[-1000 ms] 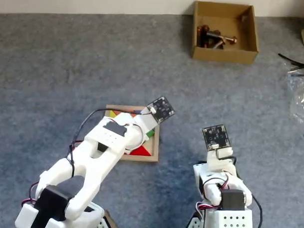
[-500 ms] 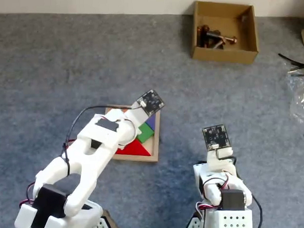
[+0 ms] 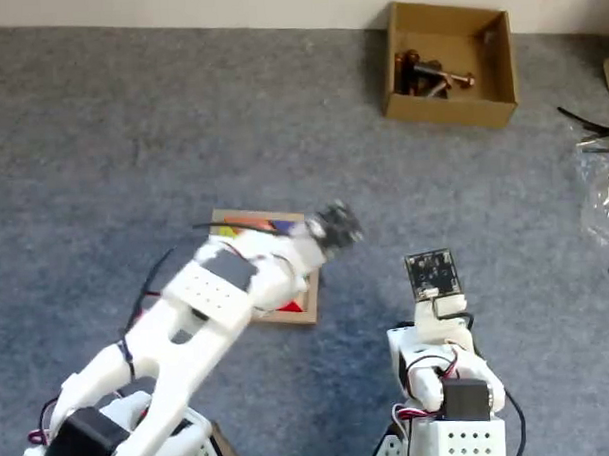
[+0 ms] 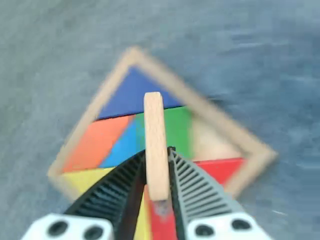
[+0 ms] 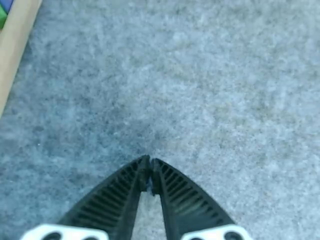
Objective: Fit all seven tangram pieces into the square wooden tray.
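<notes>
Edgewise, tangram piece (image 4: 153, 125) sits pinched in left gripper (image 4: 157, 153), over tray (image 4: 220, 115)

Bright, even diffuse light, soft faint shadows throughout

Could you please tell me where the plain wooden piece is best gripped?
Probably across its two flat faces, coming in edge-on from one end, as the left gripper holds the plain wooden piece above the tray: it is a thin slab, so the faces give broad contact.
</notes>
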Motion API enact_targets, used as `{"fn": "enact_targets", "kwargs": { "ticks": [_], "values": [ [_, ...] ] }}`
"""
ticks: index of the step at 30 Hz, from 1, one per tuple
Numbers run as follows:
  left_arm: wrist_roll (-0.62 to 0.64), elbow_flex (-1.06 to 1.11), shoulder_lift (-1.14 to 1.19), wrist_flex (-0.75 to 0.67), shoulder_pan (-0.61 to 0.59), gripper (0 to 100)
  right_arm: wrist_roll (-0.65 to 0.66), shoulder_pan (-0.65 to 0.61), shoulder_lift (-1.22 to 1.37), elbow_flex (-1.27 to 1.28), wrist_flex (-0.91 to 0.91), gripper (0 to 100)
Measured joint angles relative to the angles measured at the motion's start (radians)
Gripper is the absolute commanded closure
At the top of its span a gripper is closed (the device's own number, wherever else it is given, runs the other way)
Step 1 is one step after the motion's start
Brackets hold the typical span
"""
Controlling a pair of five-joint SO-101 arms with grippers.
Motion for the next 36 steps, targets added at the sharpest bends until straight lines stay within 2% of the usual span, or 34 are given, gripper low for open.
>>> {"fn": "enact_targets", "kwargs": {
  "ticks": [11, 28, 36],
  "values": [
    [0.000, -0.044, 0.203, 0.006, 0.005, 99, 0.000, 0.000, 0.000, 0.000, 0.000, 99.3],
    [-0.002, -0.051, 0.209, 0.009, 0.003, 99, 0.000, 0.000, 0.000, 0.000, 0.000, 99.3],
    [-0.002, -0.052, 0.209, 0.057, -0.021, 99, 0.000, 0.000, 0.000, 0.000, 0.000, 99.3]
  ]
}}
